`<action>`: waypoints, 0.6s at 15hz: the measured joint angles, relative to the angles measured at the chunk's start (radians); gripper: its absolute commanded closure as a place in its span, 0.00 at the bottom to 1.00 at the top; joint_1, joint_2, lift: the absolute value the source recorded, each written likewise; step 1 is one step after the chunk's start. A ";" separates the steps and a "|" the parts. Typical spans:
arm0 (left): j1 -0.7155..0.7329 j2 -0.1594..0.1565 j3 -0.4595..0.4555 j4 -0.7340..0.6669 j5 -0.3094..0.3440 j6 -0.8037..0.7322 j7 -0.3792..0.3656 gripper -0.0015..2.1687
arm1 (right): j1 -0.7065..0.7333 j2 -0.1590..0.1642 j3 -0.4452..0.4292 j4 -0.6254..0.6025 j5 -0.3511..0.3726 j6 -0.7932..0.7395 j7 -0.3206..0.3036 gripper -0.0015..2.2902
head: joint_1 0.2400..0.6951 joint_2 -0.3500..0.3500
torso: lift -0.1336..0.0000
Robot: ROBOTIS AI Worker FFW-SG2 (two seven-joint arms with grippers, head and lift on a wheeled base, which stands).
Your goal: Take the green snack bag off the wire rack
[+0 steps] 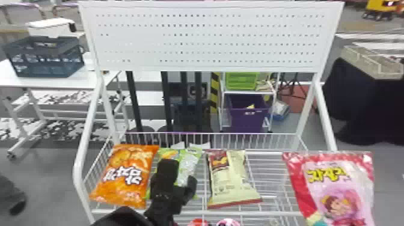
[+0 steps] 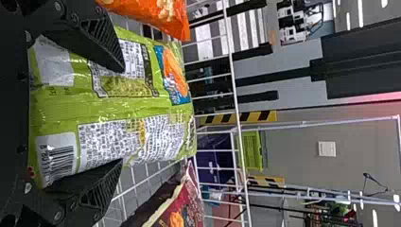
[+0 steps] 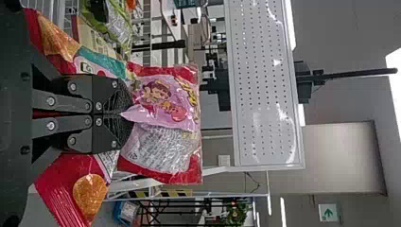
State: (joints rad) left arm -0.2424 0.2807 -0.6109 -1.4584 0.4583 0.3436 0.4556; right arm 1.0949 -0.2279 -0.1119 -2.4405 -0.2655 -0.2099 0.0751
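left tool [image 1: 181, 172] spread, right tool [image 3: 126, 114] clamped

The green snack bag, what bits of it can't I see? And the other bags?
- Green snack bag: partly hidden behind the left gripper, head view.
- Its tiny writing: too small, left wrist view.
- Orange bag: cut off by the picture's edge, left wrist view.
- Pink bag: bottom cut off by the picture's edge, head view.

Orange snack bag [image 1: 129, 177] on left, cream snack bag [image 1: 233, 183] near middle, pink-and-red snack bag [image 1: 336, 180] on right. Behind: dark crate [image 1: 45, 57] on white table [image 1: 18, 81], green bin [image 1: 242, 81] above purple bin [image 1: 249, 118]. Black cloth [image 1: 345, 99] at far right.
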 measured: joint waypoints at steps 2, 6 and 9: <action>0.002 0.001 0.001 -0.004 0.014 -0.001 0.025 0.86 | -0.001 -0.001 0.000 -0.001 0.003 0.002 0.000 0.97 | 0.57 0.50 | 1.00; 0.010 0.003 -0.003 -0.048 0.020 0.001 0.051 0.97 | -0.002 -0.003 0.001 -0.004 0.003 0.004 0.000 0.97 | 0.57 0.50 | 1.00; 0.032 0.011 0.003 -0.096 0.012 0.002 0.062 0.97 | -0.003 -0.003 0.002 -0.002 0.001 0.004 -0.001 0.97 | 0.57 0.50 | 1.00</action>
State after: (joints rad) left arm -0.2107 0.2917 -0.6083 -1.5542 0.4705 0.3460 0.5175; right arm 1.0919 -0.2311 -0.1104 -2.4426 -0.2648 -0.2062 0.0746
